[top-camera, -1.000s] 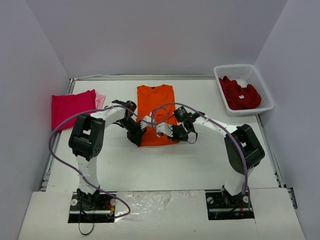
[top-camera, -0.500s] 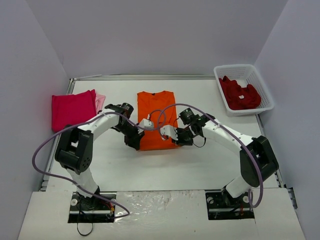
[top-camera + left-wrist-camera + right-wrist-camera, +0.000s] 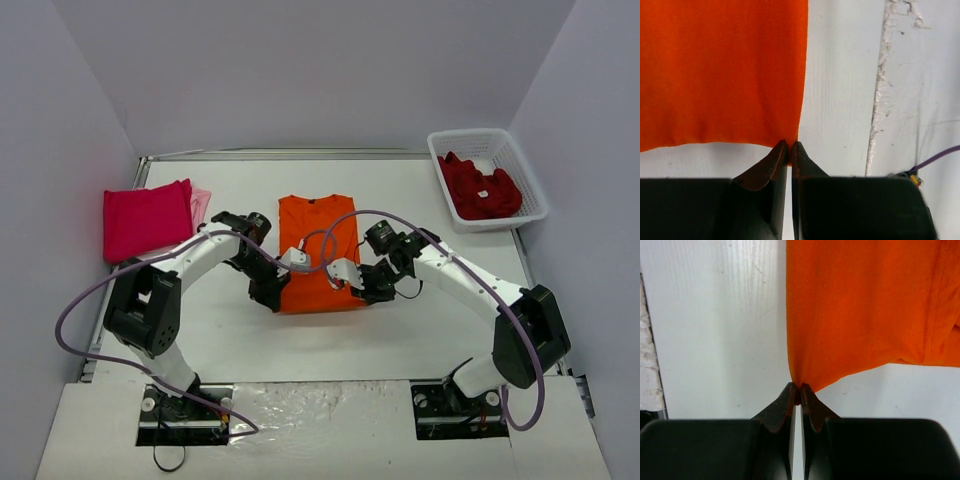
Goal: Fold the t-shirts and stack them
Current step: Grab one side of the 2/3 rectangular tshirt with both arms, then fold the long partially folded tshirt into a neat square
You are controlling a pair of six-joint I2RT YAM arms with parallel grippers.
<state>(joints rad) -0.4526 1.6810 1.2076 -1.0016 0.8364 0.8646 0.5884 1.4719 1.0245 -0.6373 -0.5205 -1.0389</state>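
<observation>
Two shirts look finished: a folded magenta-pink t-shirt [image 3: 145, 220] lies at the left of the overhead frame, resting on a pale pink t-shirt [image 3: 203, 204]. The orange t-shirt [image 3: 318, 250] is mid-fold, at the centre of the bench [image 3: 420, 335] with its hem end held up off the surface and narrowed to a strip, its sleeves apparently tucked in. Its long axis runs up and down the frame, collar toward the top and hem toward the bottom. The left claw [image 3: 789, 146] is pinching the hem's left corner and the right claw [image 3: 799, 388] its right corner. Crumpled dark red t-shirts [image 3: 480, 188] remain in the white basket [image 3: 470, 137] at the upper right.
</observation>
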